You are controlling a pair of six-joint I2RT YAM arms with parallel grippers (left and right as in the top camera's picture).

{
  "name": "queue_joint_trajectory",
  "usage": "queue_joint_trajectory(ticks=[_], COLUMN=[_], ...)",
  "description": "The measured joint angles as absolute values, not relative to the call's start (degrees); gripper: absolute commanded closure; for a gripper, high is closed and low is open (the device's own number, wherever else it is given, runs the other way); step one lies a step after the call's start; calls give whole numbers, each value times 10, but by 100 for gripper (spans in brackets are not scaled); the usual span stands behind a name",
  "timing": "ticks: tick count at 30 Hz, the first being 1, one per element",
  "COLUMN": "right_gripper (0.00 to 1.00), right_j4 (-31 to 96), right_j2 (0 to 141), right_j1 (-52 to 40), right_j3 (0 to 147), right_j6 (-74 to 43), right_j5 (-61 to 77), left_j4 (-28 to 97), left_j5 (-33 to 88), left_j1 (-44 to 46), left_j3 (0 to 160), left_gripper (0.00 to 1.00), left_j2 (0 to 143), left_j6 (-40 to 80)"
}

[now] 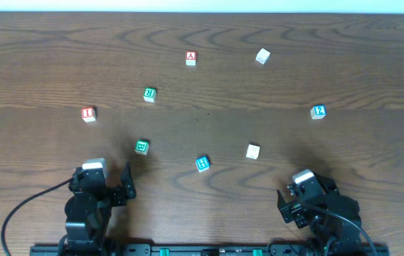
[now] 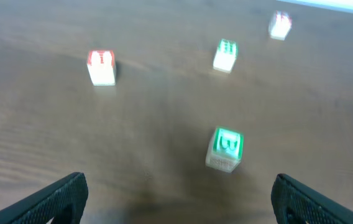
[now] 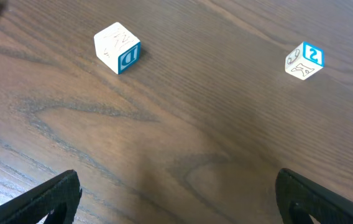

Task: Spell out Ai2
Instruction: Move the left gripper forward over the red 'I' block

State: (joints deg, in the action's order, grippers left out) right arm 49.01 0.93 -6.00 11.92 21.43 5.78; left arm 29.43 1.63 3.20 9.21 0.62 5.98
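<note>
Pincer status: the left pincer has its fingers spread wide with nothing between them. It is held well above the table at the near left edge. The right pincer is also spread wide and empty, at the near right edge. Neither touches a block.

Task items, overhead view:
- The red A block stands alone on the far side of the table, slightly left of centre.
- The red I block is on the left side at mid-depth, ahead of the left pincer and well apart from it.
- The blue 2 block is on the right side at mid-depth, ahead of the right pincer and well apart from it. In the right wrist view it sits at upper right, with the 2 on its top face turned at an angle.

These three blocks lie well apart from one another and form no row.

Other items:
- The green R block lies between the red I block and the red A block.
- The green block is the block closest to the left pincer, ahead of it and slightly to its right. The left wrist view is blurred and the letter cannot be read.
- The blue block is near the centre, toward the near edge.
- The white D block is just right of the blue block. The right wrist view shows a blue D on one side face.
- The plain white block is on the far side, right of the red A block.
</note>
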Motion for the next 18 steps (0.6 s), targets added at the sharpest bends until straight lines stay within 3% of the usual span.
queue_joint_trajectory(ticks=[7, 18], right_gripper=[1, 1], right_j4=[490, 490], right_j2=[9, 8], right_j1=[-60, -60], right_j3=[119, 119], right_j6=[214, 214], right_j5=[58, 60], left_j4=[228, 204], left_j5=[-39, -127], left_j1=[32, 32], left_j3=[92, 236], left_gripper=[4, 5], left_j2=[41, 283], left_j6=[96, 112])
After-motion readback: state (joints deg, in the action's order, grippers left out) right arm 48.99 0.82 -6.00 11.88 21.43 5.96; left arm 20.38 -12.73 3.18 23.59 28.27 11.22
